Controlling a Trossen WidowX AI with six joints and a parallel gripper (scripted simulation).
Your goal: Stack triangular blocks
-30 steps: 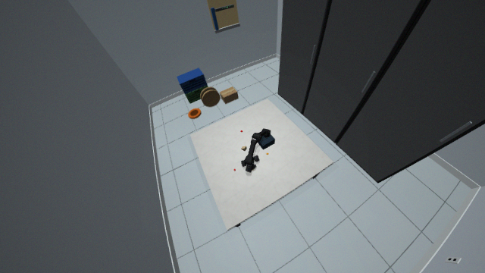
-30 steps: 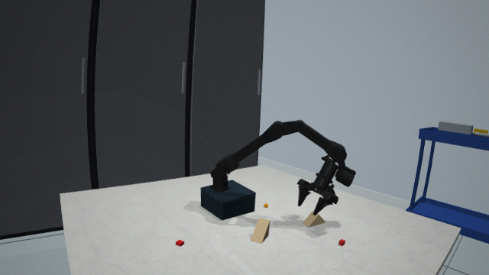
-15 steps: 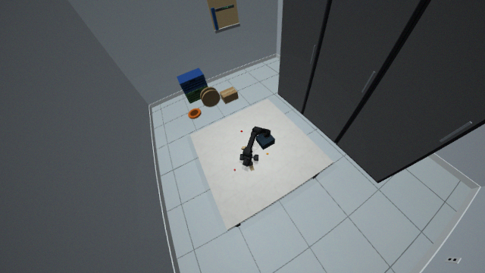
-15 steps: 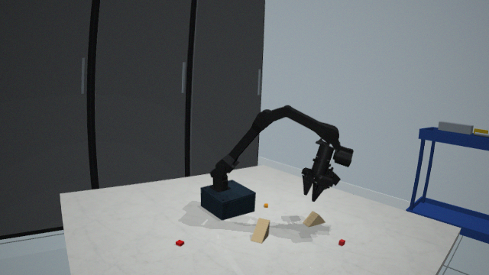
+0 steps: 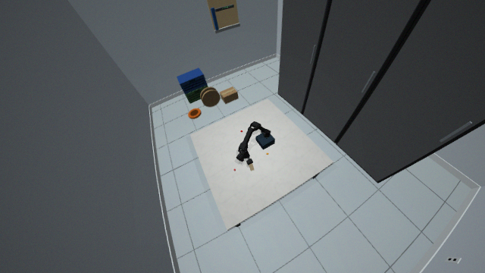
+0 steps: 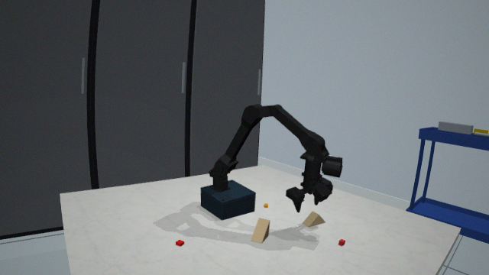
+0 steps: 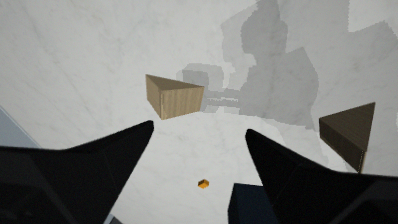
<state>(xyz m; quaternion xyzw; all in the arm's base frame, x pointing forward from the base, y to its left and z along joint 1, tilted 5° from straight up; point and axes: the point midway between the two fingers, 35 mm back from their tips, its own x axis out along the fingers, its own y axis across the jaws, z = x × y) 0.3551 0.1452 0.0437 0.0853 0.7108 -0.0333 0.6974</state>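
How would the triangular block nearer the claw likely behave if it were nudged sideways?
The wooden-looking block is probably stiff, given its crisp edges. With flat faces and one apparently down on the table, it would likely slide rather than roll.
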